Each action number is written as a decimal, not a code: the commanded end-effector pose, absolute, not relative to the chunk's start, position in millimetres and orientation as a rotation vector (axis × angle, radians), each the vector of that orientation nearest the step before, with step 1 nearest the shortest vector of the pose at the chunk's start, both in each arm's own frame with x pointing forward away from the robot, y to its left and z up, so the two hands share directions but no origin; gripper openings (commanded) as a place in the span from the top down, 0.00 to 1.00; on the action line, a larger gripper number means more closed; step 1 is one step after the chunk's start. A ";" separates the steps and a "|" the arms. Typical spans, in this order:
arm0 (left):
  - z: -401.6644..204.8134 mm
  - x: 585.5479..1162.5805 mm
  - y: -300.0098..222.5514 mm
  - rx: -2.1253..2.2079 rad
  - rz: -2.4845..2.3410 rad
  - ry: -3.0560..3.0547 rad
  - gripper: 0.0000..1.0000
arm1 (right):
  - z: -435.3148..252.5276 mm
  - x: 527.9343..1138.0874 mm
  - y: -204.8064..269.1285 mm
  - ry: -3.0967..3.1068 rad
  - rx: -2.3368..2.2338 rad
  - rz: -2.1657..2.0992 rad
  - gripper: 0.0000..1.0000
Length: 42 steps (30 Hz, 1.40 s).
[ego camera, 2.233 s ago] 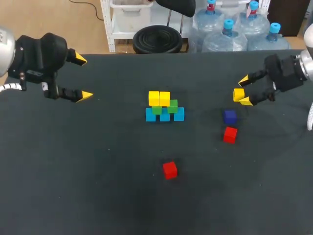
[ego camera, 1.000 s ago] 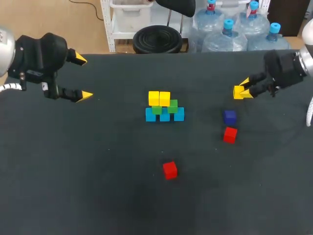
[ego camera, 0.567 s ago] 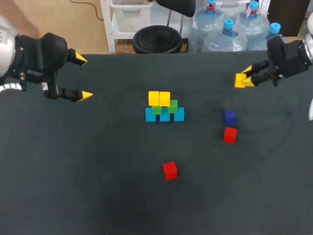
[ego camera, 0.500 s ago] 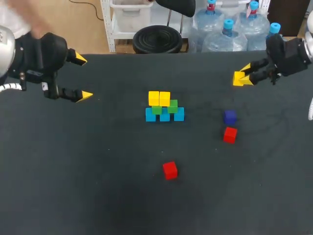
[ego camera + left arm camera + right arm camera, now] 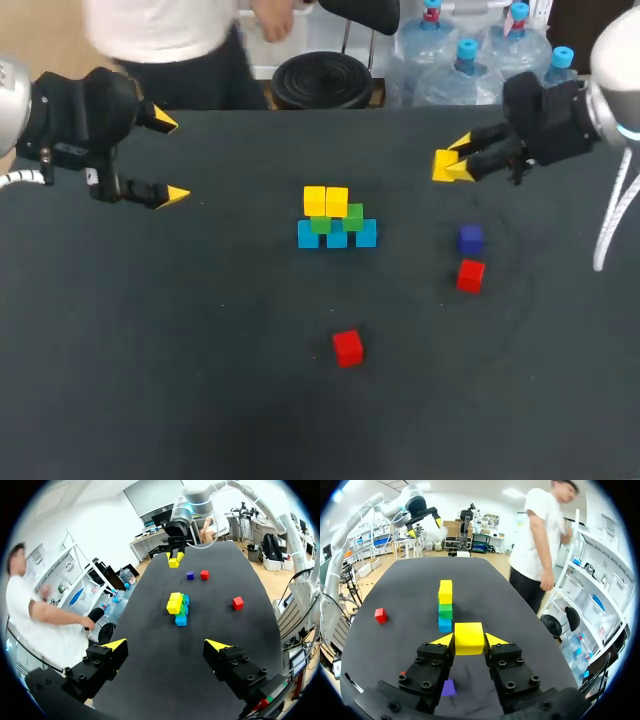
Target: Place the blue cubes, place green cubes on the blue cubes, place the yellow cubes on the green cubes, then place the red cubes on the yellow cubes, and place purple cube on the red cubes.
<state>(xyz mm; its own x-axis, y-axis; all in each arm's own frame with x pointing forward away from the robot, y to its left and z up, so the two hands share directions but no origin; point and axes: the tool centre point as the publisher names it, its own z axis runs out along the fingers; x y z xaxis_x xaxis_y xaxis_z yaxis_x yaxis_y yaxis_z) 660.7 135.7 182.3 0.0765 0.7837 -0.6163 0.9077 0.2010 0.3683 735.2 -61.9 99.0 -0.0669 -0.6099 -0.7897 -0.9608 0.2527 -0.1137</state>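
Over on the left, the left gripper (image 5: 172,158) hangs above the table's edge, at about ten o'clock from the stack, with its jaws wide apart and nothing between them.

In the middle of the table (image 5: 200,330) stands the stack (image 5: 336,220): a row of blue cubes (image 5: 337,238) at the bottom, green cubes (image 5: 352,214) on them, and two yellow cubes (image 5: 325,199) side by side on top, over the left and middle of the row. The green at the right end shows a bare top. From here I can't quite tell how many greens sit under the yellows. A red cube (image 5: 347,348) lies alone at six o'clock from the stack, well apart from it.

At three o'clock from the stack is the purple cube (image 5: 470,238), with a second red cube (image 5: 470,275) just beside it on the near side.

At about two o'clock, the right gripper (image 5: 458,160) is up off the table, its jaws clamped on a third yellow cube (image 5: 469,637) held squarely between the tips.

So the yellow layer looks to be the step in hand. The next move, I'd say, is to bring that cube over the bare green at the right end, line it up beside the two yellows and set it down gently so it doesn't nudge them. Both reds and the purple are yet to be placed.
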 end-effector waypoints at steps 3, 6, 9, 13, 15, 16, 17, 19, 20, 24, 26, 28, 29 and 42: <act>181.1 660.2 137.8 1.598 -0.213 1.711 0.00 | 98.3 727.9 -41.8 1.785 -1.446 0.573 1.00; 181.1 660.2 137.8 1.598 -0.213 1.711 0.00 | 96.7 724.9 -36.2 1.787 -1.451 0.585 1.00; 181.1 660.2 137.8 1.598 -0.213 1.711 0.00 | 96.4 720.9 -30.3 1.785 -1.458 0.599 1.00; 181.1 660.2 137.8 1.598 -0.213 1.711 0.00 | 96.4 713.7 -20.6 1.771 -1.479 0.618 1.00; 181.1 660.2 137.8 1.598 -0.213 1.711 0.00 | 94.9 711.0 -15.3 1.766 -1.492 0.623 1.00; 181.1 660.2 137.8 1.598 -0.213 1.711 0.00 | 93.8 710.0 -13.0 1.766 -1.498 0.630 1.00; 181.1 660.2 137.8 1.598 -0.213 1.711 0.00 | 92.7 709.3 -10.6 1.765 -1.501 0.635 1.00; 181.1 660.2 137.8 1.598 -0.213 1.711 0.00 | 90.9 708.3 -6.3 1.762 -1.506 0.642 1.00; 181.1 660.2 137.8 1.598 -0.213 1.711 0.00 | 90.3 708.2 -3.7 1.761 -1.510 0.645 1.00; 181.1 660.2 137.8 1.598 -0.213 1.711 0.00 | 89.4 707.2 4.2 1.756 -1.523 0.651 1.00; 181.1 660.2 137.8 1.598 -0.213 1.711 0.00 | 88.3 706.6 9.0 1.753 -1.531 0.655 1.00; 181.1 660.2 137.8 1.598 -0.213 1.711 0.00 | 86.7 706.2 14.0 1.749 -1.542 0.660 1.00; 181.1 660.2 137.8 1.598 -0.213 1.711 0.00 | 85.8 706.0 16.1 1.747 -1.545 0.663 1.00; 181.1 660.2 137.8 1.598 -0.213 1.711 0.00 | 75.2 707.9 34.0 1.736 -1.580 0.698 1.00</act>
<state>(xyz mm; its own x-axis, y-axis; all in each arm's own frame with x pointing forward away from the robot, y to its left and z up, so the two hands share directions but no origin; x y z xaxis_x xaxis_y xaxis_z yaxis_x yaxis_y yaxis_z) 660.7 135.7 182.3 0.0764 0.7837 -0.6164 0.9077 0.2011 0.3683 703.2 31.1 77.8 -0.0321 -0.6281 -0.7775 -0.9905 0.1240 -0.0593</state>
